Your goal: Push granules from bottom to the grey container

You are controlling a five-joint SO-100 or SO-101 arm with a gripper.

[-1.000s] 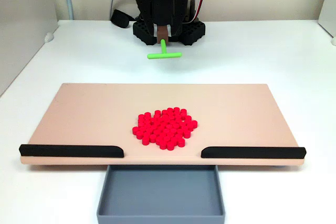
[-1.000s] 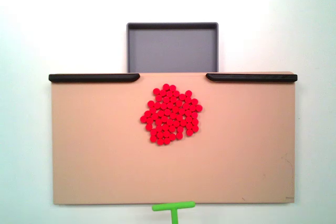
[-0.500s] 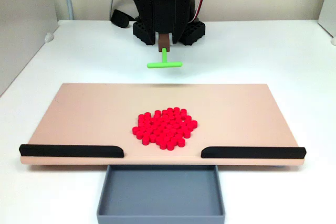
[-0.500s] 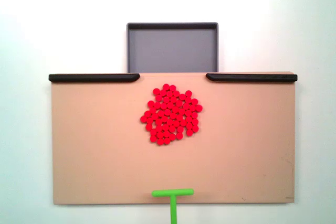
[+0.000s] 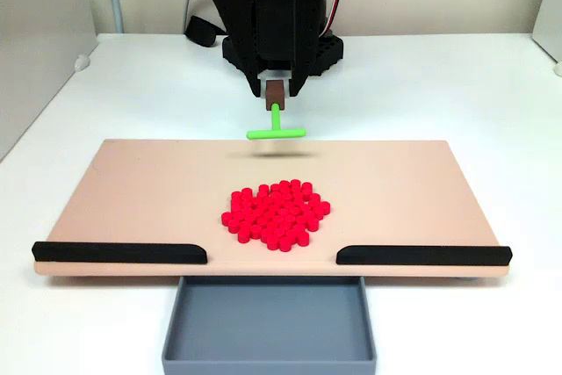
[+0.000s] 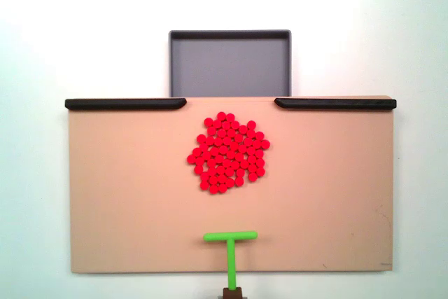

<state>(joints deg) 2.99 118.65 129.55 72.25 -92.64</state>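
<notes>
Going left to right in the overhead fixed view: left black strip (image 6: 126, 103), then the gap between the strips that opens onto the grey container (image 6: 229, 34), then right black strip (image 6: 334, 103). All sit on the far edge of the tan board (image 6: 126, 201), which rests on the white counter (image 6: 35, 173).

The granules (image 6: 228, 152) sit in one tight cluster mid-board, just short of the gap and roughly in line with it. None are in the container yet.

We're holding a green T-shaped pusher (image 6: 230, 250), crossbar toward the cluster, stem running back to a brown block in the gripper (image 5: 275, 94). The gripper looks clamped on that block. In the front fixed view the pusher casts a shadow on the board, so we judge it's hovering above the surface, well apart from the cluster.

Step in hand: approach for the push. To do it well:
- lower the bar until it rides on the board, else it skims over the pellets
- the bar is narrower than the cluster, so expect spill off both ends; centre it, then plan side sweeps
- push straight at the gap, slowly, so strays don't pile against the strips
</notes>
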